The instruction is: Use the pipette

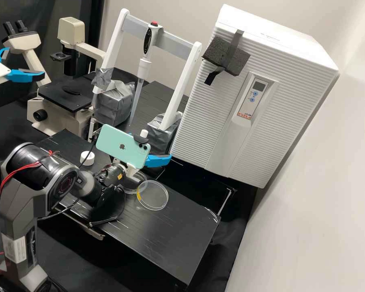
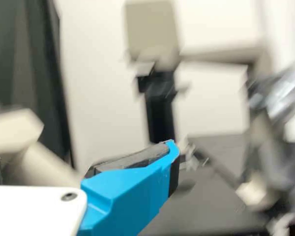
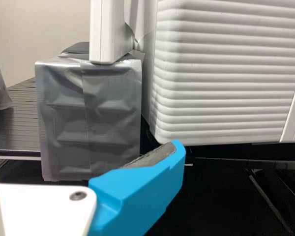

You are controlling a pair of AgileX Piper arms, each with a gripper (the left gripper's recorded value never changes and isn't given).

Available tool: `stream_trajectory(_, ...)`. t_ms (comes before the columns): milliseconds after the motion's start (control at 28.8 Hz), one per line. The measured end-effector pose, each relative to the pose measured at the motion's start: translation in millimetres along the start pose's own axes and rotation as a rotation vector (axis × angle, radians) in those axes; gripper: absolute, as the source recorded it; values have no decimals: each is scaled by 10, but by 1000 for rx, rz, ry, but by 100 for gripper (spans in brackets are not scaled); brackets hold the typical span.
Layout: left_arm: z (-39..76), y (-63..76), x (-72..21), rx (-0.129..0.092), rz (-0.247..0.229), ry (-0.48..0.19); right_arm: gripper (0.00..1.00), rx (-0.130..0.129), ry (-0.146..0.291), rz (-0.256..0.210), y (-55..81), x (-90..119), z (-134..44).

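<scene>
Black slatted counter (image 1: 170, 239), pale walls behind. White-and-black pipette (image 1: 144, 61) w/ red button: hangs upright on white taped frame (image 1: 184, 77). Left gripper (image 1: 22, 63): spread, nr beige microscope (image 1: 61, 105). Right gripper (image 1: 161, 159): open; beside white ribbed cabinet (image 1: 239, 61).

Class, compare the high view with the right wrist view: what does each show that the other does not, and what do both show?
High view extras: hanging pipette, dish, microscope. Right wrist extra: close-up of grey pad on a blue finger. Shared: taped block, stand post, ribbed white cabinet.
</scene>
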State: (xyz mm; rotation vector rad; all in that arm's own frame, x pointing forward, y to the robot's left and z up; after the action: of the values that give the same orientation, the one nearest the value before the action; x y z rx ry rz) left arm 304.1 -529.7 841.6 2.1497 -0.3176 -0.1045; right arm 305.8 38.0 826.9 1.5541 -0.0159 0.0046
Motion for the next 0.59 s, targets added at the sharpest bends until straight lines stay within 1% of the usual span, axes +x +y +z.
stream_trajectory(35,68,92,16,-7,30,-28,100,0,0,0,0,0,0)
stream_trajectory(70,102,136,22,-13,44,-42,100,0,0,0,0,0,0)
stream_trajectory(104,180,239,36,-21,75,-77,100,0,0,0,0,0,0)
stream_trajectory(139,223,297,45,-28,92,-97,100,0,0,0,0,0,0)
stream_trajectory(243,373,497,70,-40,147,-166,100,0,0,0,0,0,0)
stream_trajectory(278,417,541,77,-44,155,-182,100,0,0,0,0,0,0)
stream_trajectory(417,588,731,100,-39,190,-239,100,0,2,2,1,0,-1)
stream_trajectory(452,619,753,109,-42,193,-248,100,0,1,2,1,0,-1)
stream_trajectory(487,682,794,117,-48,201,-266,100,0,1,1,9,-5,-9)
stream_trajectory(521,712,824,120,-49,208,-275,100,0,3,2,30,-18,-29)
stream_trajectory(591,764,837,127,-51,201,-287,100,7,15,9,93,-60,-88)
